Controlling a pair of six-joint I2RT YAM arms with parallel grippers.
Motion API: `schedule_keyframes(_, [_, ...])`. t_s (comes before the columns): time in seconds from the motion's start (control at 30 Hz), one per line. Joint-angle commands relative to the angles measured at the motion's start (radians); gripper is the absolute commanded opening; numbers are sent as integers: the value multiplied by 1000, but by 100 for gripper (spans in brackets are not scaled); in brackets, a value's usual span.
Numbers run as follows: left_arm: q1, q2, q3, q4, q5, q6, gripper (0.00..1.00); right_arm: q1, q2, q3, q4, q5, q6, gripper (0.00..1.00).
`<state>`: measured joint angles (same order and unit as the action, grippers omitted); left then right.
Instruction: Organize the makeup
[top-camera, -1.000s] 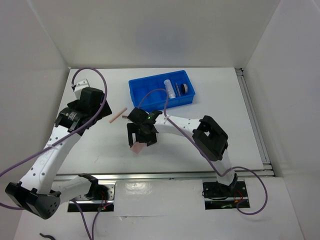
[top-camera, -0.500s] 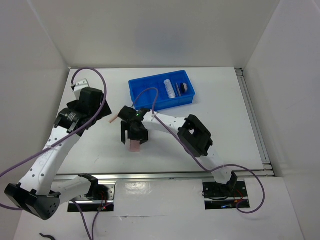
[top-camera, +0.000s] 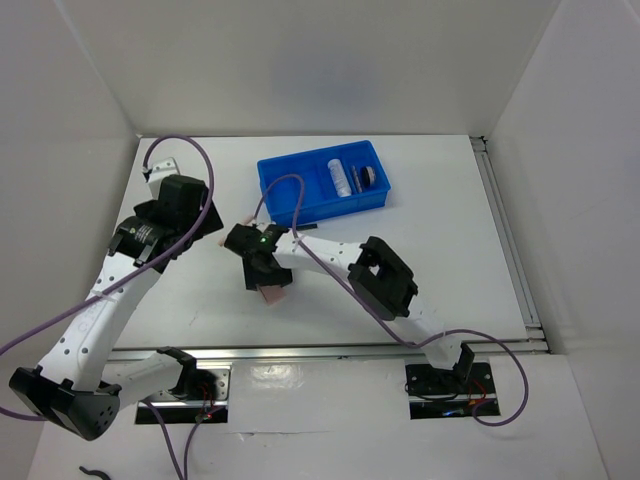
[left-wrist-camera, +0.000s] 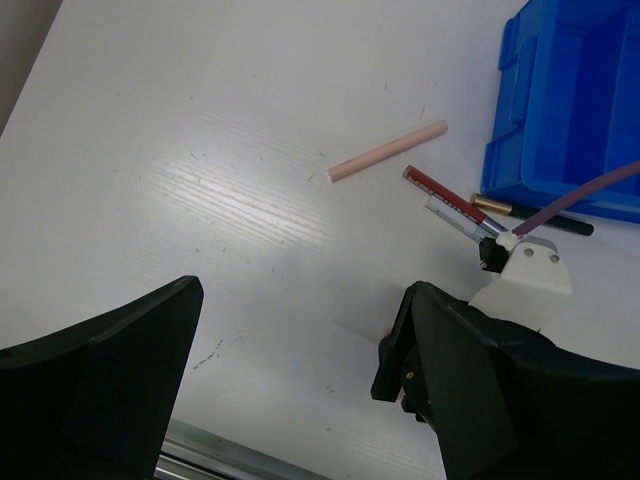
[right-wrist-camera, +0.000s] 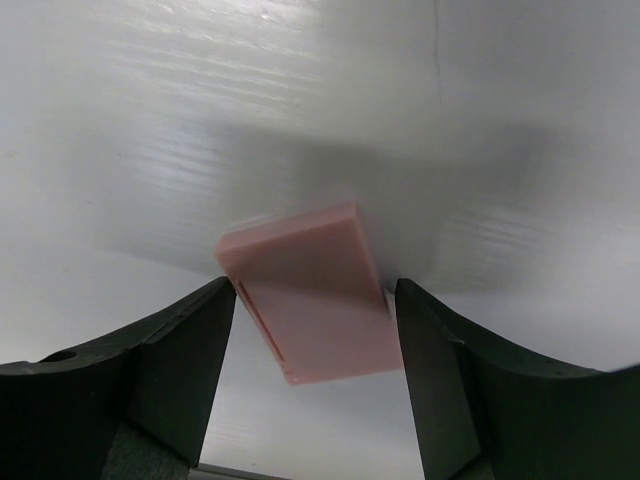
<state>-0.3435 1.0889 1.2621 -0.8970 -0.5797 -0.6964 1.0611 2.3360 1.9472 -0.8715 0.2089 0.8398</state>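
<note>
The right hand straddles the pink square lying flat on the tabletop short of the blue tray, jaws close at both sides, apparently to lift it, though I cannot tell whether they pinch it, while the left hand hovers spread wide.

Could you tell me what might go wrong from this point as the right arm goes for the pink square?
1. The pink square lies askew between the fingers of the right gripper. A squeeze may catch only its corners, so it could twist or pop out.
2. Several pencils lie loose beside the right arm, near the blue tray. A swing toward the tray might sweep them away.
</note>
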Motion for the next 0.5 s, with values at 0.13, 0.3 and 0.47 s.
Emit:
schedule_keyframes(0.13, [5,-20,-4,35,-19,25,100,19,28,-73,-67,70,-99,70])
schedule_keyframes(0.3, [5,-20,-13,35,0,25,100,19,28,-73,-58,80,-133,60])
schedule_keyframes(0.47, [5,-20,-13,56,18,34,100,19,-16,-85,-44,93,-133,39])
